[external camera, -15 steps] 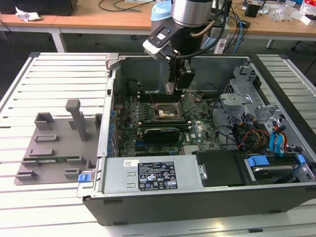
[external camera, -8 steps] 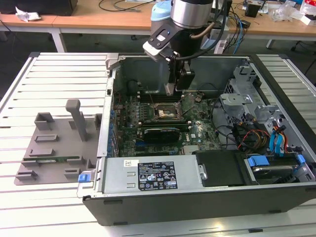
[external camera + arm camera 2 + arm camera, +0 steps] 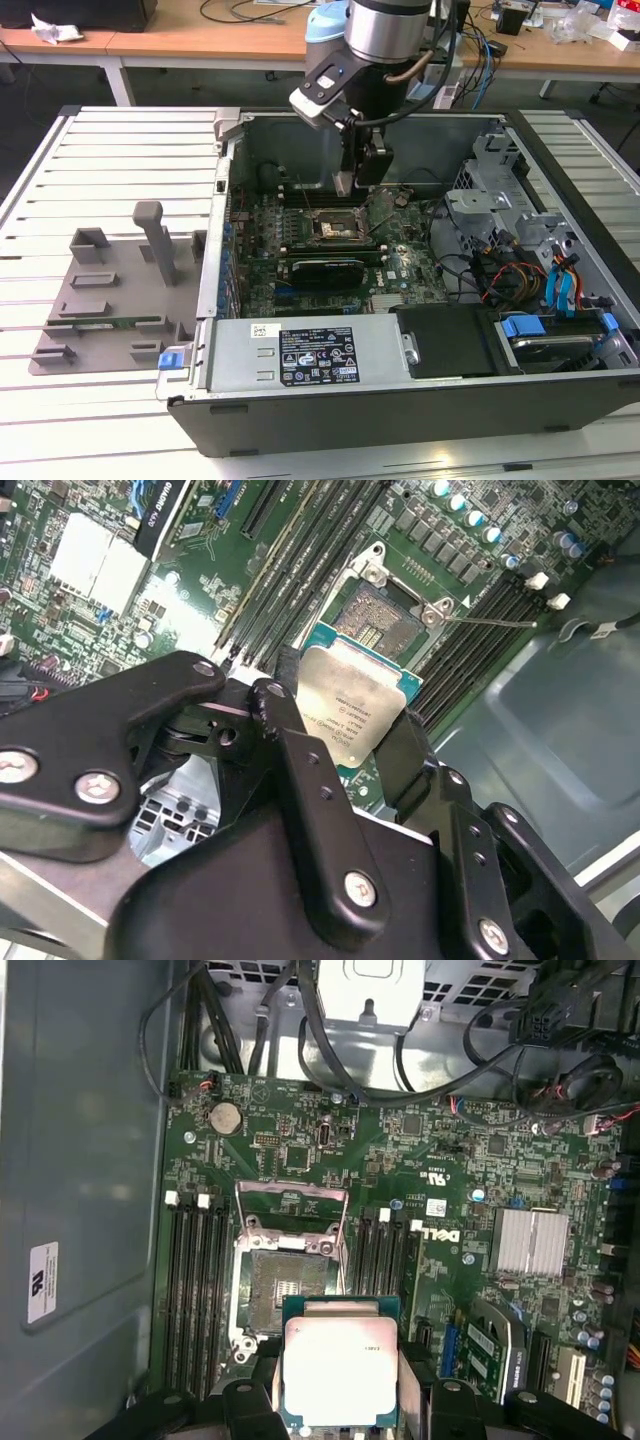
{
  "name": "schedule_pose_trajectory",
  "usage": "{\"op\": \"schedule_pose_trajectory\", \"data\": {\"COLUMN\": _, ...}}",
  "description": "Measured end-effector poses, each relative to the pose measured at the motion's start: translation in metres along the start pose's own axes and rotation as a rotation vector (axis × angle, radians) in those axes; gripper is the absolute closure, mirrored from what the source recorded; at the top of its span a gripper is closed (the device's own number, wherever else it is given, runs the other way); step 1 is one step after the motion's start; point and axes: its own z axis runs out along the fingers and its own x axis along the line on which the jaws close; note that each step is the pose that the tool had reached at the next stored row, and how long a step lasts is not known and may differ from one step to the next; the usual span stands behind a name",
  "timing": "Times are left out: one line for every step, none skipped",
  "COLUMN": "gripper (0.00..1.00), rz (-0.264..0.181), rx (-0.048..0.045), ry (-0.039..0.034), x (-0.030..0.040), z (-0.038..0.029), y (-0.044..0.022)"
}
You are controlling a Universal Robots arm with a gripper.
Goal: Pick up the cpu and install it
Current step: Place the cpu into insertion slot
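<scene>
The cpu [image 3: 352, 710] [image 3: 338, 1360] is a small square chip with a pale silver top and a green edge. My gripper [image 3: 345, 725] [image 3: 338, 1380] is shut on it, black fingers [image 3: 290, 730] pressing its two opposite sides. It hangs level a little above the motherboard, just beside the open cpu socket [image 3: 288, 1290] [image 3: 385, 615], whose metal load frame [image 3: 292, 1200] is lifted. In the exterior view the gripper [image 3: 358, 180] reaches down into the open computer case [image 3: 420, 400], above the socket [image 3: 333, 228].
Black memory slots [image 3: 195, 1290] flank the socket on both sides. A long black card [image 3: 328, 270] lies across the board in front of the socket. Cable bundles [image 3: 510, 280] and a drive cage [image 3: 490, 200] fill the case at the exterior view's right. A grey fixture [image 3: 110, 290] lies outside at the exterior view's left.
</scene>
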Motion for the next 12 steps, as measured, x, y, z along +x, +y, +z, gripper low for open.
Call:
{"op": "schedule_pose_trajectory", "data": {"gripper": 0.45, "rz": 0.0, "rx": -0.0001, "ry": 0.0002, "x": 0.0, "z": 0.0011, "y": 0.0001}}
{"op": "schedule_pose_trajectory", "data": {"gripper": 0.45, "rz": 0.0, "rx": -0.0001, "ry": 0.0001, "x": 0.0, "z": 0.002, "y": 0.0001}}
{"op": "schedule_pose_trajectory", "data": {"gripper": 0.45, "rz": 0.0, "rx": -0.0001, "ry": 0.0001, "x": 0.0, "z": 0.0029, "y": 0.0001}}
{"op": "schedule_pose_trajectory", "data": {"gripper": 0.45, "rz": 0.0, "rx": -0.0001, "ry": 0.0002, "x": 0.0, "z": 0.0037, "y": 0.0002}}
{"op": "schedule_pose_trajectory", "data": {"gripper": 0.45, "rz": 0.0, "rx": -0.0001, "ry": 0.0001, "x": 0.0001, "z": 0.0048, "y": 0.0002}}
{"op": "schedule_pose_trajectory", "data": {"gripper": 0.45, "rz": 0.0, "rx": -0.0001, "ry": 0.0001, "x": 0.0001, "z": 0.0058, "y": 0.0003}}
{"op": "schedule_pose_trajectory", "data": {"gripper": 0.45, "rz": 0.0, "rx": -0.0001, "ry": 0.0001, "x": 0.0001, "z": 0.0071, "y": 0.0003}}
{"op": "schedule_pose_trajectory", "data": {"gripper": 0.45, "rz": 0.0, "rx": -0.0001, "ry": 0.0001, "x": 0.0001, "z": 0.0084, "y": 0.0004}}
{"op": "schedule_pose_trajectory", "data": {"gripper": 0.45, "rz": 0.0, "rx": -0.0001, "ry": 0.0001, "x": 0.0001, "z": 0.0094, "y": 0.0004}}
{"op": "schedule_pose_trajectory", "data": {"gripper": 0.45, "rz": 0.0, "rx": -0.0001, "ry": 0.0001, "x": 0.0001, "z": 0.01, "y": 0.0004}}
{"op": "schedule_pose_trajectory", "data": {"gripper": 0.45, "rz": 0.0, "rx": -0.0001, "ry": 0.0001, "x": 0.0001, "z": 0.0111, "y": 0.0005}}
{"op": "schedule_pose_trajectory", "data": {"gripper": 0.45, "rz": 0.0, "rx": -0.0001, "ry": 0.0, "x": 0.0001, "z": 0.0119, "y": 0.0005}}
